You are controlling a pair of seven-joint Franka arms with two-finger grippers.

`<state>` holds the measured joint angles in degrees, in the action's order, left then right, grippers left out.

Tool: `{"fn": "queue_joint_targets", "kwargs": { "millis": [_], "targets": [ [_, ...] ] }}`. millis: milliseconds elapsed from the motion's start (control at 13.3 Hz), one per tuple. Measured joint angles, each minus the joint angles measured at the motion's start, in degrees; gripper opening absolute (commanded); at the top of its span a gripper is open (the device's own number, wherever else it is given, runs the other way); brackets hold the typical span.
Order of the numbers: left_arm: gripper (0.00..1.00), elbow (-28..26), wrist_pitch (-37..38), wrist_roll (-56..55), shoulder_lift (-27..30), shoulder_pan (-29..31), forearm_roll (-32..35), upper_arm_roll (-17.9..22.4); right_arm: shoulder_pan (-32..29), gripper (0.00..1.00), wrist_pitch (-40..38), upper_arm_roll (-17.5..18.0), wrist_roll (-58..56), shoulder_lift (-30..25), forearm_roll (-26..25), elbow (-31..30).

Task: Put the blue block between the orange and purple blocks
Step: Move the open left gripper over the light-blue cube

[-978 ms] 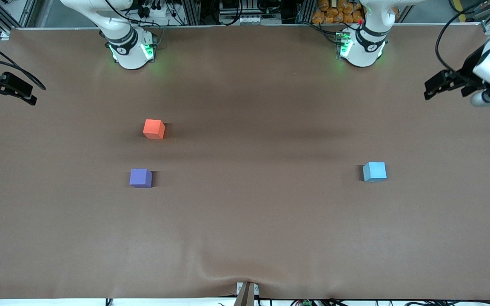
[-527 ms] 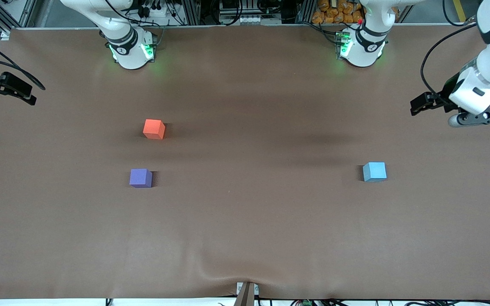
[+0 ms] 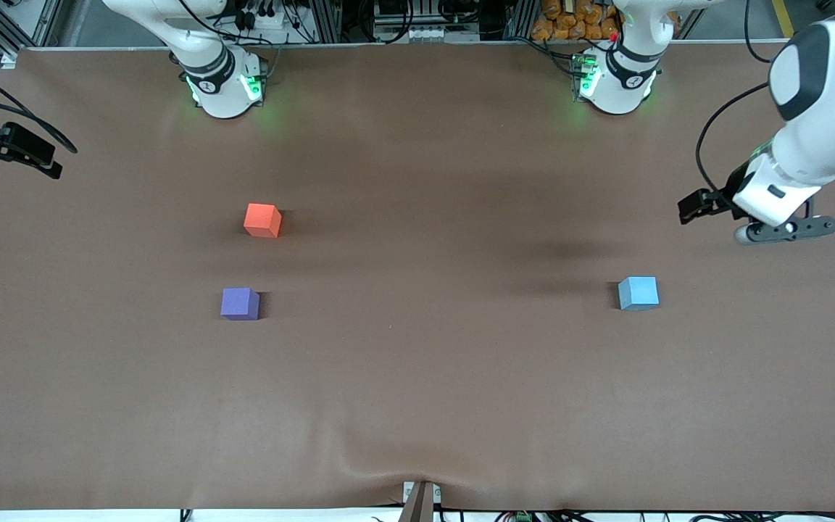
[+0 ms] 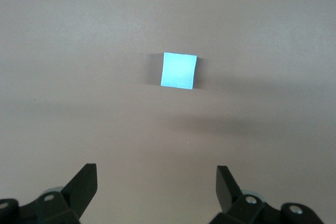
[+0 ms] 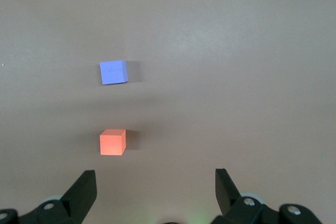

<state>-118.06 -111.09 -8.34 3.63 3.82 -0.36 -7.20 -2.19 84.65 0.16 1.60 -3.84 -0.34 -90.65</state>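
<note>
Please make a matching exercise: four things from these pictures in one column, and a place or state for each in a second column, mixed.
1. blue block
2. orange block
3. purple block
4. left gripper

A. nearer to the front camera than the orange block
B. open, in the air
C. toward the left arm's end
D. farthest block from the front camera

Pairs: 1-C, 2-D, 3-A, 4-B

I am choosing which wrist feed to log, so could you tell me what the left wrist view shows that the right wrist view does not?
Only the left wrist view shows the blue block, lying apart from the open left gripper. Only the right wrist view shows the purple block and orange block, apart from each other, with the open right gripper. Both share the brown table.
</note>
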Motion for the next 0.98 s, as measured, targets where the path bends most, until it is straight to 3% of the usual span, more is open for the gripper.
{"fn": "queue_joint_targets", "kwargs": {
  "millis": [978],
  "targets": [
    [1.00, -1.23, -14.46, 0.00, -11.27, 0.03, 0.00, 0.04, -0.01, 1.00, -0.04, -0.25, 0.00, 0.00, 0.00, 0.00]
  ]
}}
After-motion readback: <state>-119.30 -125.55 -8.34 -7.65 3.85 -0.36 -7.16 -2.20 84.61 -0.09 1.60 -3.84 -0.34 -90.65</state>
